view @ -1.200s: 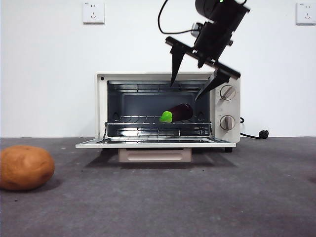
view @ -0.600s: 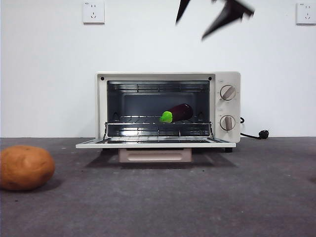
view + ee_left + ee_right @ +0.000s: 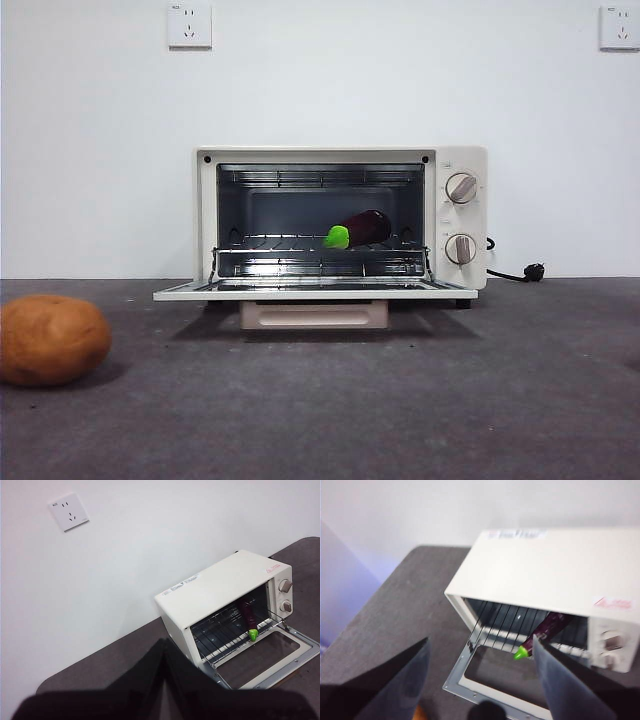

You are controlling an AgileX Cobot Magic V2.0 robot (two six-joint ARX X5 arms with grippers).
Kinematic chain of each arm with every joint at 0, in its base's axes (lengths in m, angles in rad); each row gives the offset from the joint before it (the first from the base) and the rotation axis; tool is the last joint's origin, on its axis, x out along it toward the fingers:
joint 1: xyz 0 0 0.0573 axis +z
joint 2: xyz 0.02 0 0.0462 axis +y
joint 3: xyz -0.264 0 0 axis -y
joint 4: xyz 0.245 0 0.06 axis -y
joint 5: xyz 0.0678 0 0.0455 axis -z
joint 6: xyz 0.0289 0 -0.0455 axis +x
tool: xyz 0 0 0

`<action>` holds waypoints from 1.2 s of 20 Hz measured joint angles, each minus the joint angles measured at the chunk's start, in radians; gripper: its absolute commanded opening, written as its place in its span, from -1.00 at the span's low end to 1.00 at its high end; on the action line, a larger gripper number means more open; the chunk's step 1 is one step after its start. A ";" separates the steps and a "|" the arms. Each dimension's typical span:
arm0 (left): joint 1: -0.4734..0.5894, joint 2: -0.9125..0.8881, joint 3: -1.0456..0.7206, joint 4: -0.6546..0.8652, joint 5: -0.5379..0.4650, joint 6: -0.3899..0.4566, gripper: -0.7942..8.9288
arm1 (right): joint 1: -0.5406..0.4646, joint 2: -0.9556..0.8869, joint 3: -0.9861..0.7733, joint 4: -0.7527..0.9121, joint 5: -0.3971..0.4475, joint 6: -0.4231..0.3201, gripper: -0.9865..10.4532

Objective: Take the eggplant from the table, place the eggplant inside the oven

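Eggplant (image 3: pixel 358 229) lies tilted on the wire rack (image 3: pixel 320 243) inside the open oven (image 3: pixel 455 215), green cap toward the dropped door (image 3: pixel 315 291). Right tool (image 3: pixel 480 680) hangs high above the oven, jaws spread wide and empty. Left tool (image 3: pixel 165 680) waits farther off, jaws pressed together, holding nothing. Potato (image 3: pixel 52 339) sits on the desk (image 3: pixel 400 400), well apart

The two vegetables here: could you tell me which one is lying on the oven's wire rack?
The eggplant, dark purple with a green stem cap, lies on the rack inside the open oven; the orange-brown potato sits out on the table.
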 measured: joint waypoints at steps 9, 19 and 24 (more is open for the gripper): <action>0.000 0.035 0.000 0.002 0.000 0.000 -0.85 | 0.000 -0.173 0.001 -0.116 0.222 -0.126 -0.22; 0.000 0.061 0.000 0.045 0.000 0.000 -0.85 | 0.000 -0.267 0.001 -0.201 0.384 -0.206 -0.46; 0.000 0.083 0.000 0.053 0.000 0.004 -0.85 | 0.000 -0.289 0.001 -0.233 0.385 -0.244 -0.81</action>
